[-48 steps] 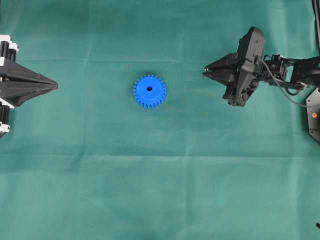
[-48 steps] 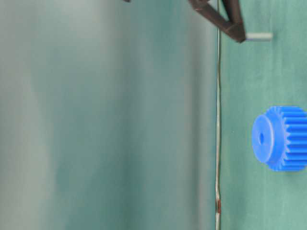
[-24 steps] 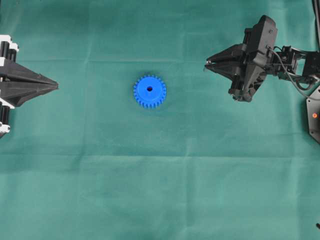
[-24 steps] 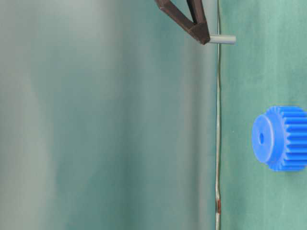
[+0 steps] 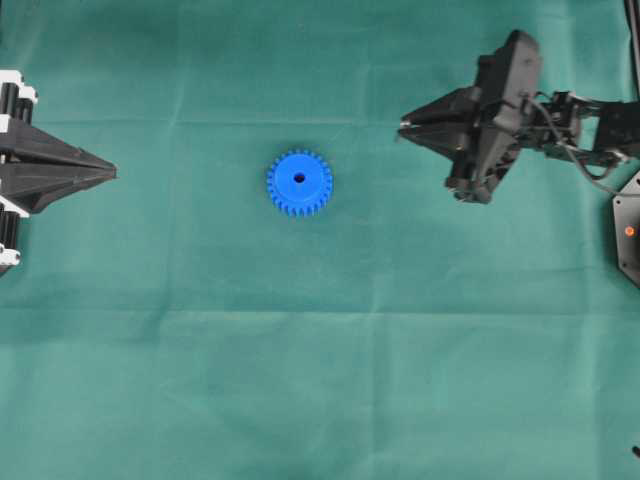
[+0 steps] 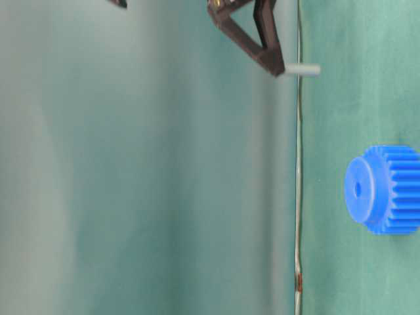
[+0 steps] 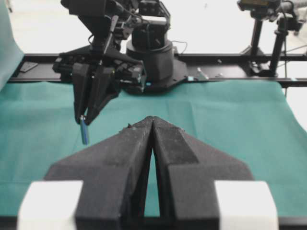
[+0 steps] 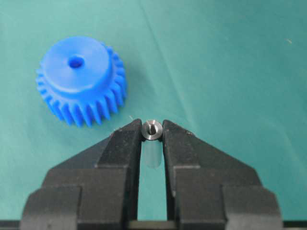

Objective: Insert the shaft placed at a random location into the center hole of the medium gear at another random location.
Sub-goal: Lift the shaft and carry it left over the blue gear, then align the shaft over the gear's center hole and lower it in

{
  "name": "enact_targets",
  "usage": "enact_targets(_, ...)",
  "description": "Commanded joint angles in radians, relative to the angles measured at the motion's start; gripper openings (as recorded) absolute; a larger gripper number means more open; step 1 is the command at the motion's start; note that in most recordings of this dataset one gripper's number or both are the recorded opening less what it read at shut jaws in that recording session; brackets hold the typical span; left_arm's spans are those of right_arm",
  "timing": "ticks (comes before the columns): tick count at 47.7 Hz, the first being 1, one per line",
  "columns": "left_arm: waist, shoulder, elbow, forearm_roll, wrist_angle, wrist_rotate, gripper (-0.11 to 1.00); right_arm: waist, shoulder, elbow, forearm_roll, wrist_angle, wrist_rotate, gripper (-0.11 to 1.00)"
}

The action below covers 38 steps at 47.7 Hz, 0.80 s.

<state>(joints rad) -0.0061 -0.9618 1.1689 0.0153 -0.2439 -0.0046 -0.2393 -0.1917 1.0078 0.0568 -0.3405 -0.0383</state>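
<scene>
One medium gear (image 5: 300,183) lies flat on the green tabletop (image 5: 320,380), a little left of the middle in the overhead view, its raised hub up and the dark center hole (image 5: 300,178) open to view. The right gripper (image 5: 403,128) hangs to the right of the gear and slightly farther back, well apart from it and clear of the cloth. Its jaws stand narrow, pinched on the single shaft (image 8: 152,130), whose shiny round end shows between the two fingertips (image 8: 128,136) in the right wrist view, with the gear off to the upper left. In the table-level view the shaft (image 6: 302,69) sticks out from the gripper tip toward the cloth, and from the left wrist camera it hangs down below the tip (image 7: 84,132) without touching the tabletop. The left gripper (image 5: 112,174) sits at the left edge of the overhead view, well apart from the gear, its two fingers pressed together with nothing between them. In all: one gear, one shaft, two grippers.
</scene>
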Motion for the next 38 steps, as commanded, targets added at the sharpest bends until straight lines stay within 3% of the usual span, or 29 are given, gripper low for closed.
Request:
enact_targets(1,-0.002,0.008,-0.020,0.002,-0.005,0.000,0.00,0.020,0.023,-0.061,-0.002,-0.015,-0.012,0.14)
enact_targets(19,-0.002,0.008,-0.018,0.002,-0.005,-0.002,0.00,0.092,0.176,-0.264,-0.012,-0.009,-0.015,0.14)
enact_targets(38,-0.002,0.008,-0.018,0.002,-0.005,-0.002,0.00,0.120,0.250,-0.357,-0.012,0.005,-0.015,0.14)
